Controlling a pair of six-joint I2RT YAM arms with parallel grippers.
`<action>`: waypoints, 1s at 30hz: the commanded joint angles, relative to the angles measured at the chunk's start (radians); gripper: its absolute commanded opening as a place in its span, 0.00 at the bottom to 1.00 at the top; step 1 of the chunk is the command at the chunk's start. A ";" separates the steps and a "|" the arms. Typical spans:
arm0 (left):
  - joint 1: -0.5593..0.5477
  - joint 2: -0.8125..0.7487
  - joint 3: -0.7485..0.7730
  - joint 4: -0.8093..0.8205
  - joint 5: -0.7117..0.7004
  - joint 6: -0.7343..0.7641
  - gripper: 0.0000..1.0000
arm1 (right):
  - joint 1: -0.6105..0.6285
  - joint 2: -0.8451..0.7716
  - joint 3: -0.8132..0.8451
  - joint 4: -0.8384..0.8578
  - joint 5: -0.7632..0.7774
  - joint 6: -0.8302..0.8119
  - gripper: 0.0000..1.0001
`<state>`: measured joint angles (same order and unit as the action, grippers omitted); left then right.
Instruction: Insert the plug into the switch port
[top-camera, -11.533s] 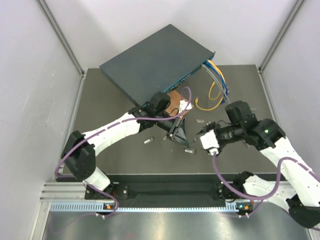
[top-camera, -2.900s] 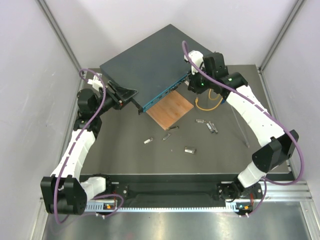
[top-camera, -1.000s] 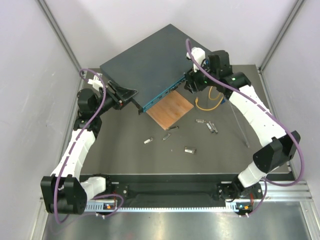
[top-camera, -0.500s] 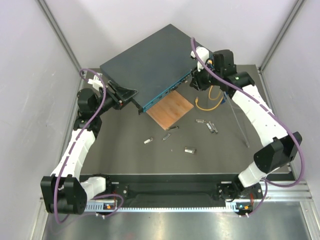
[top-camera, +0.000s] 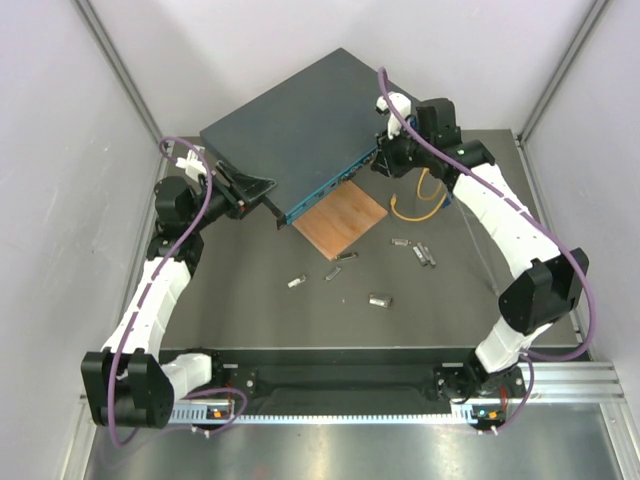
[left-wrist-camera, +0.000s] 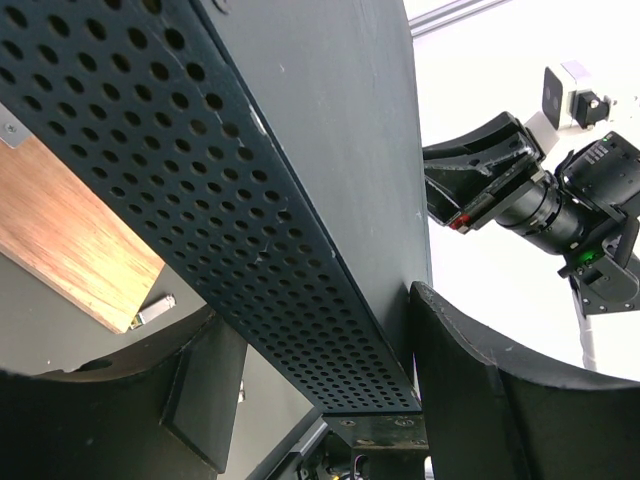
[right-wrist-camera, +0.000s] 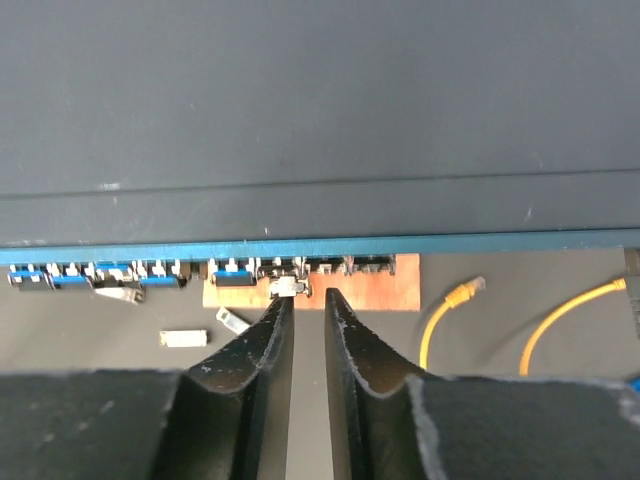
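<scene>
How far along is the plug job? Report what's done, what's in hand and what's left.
Done: the left tool straddles a corner of the switch, though I can't tell if it clamps. In hand: the right tool, jaws nearly together, has its tips at a small clear plug at the port row. Left: confirm that plug is seated, which I can't tell. A yellow cable lies loose beside the switch.

One switch, one wooden square, two arms
</scene>
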<state>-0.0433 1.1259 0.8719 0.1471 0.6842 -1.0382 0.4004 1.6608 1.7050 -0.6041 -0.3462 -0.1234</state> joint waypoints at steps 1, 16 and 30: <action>-0.021 0.038 0.022 0.028 -0.029 0.107 0.00 | -0.005 -0.016 0.016 0.167 -0.008 0.057 0.16; 0.020 0.086 0.068 0.028 -0.014 0.119 0.00 | 0.021 -0.065 -0.163 0.475 0.021 0.199 0.00; 0.074 0.141 0.136 -0.001 -0.014 0.156 0.00 | 0.043 -0.013 -0.076 0.515 0.067 0.232 0.01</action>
<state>0.0139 1.2022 0.9627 0.0528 0.8104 -1.0122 0.4213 1.6039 1.5425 -0.3611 -0.3180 0.0937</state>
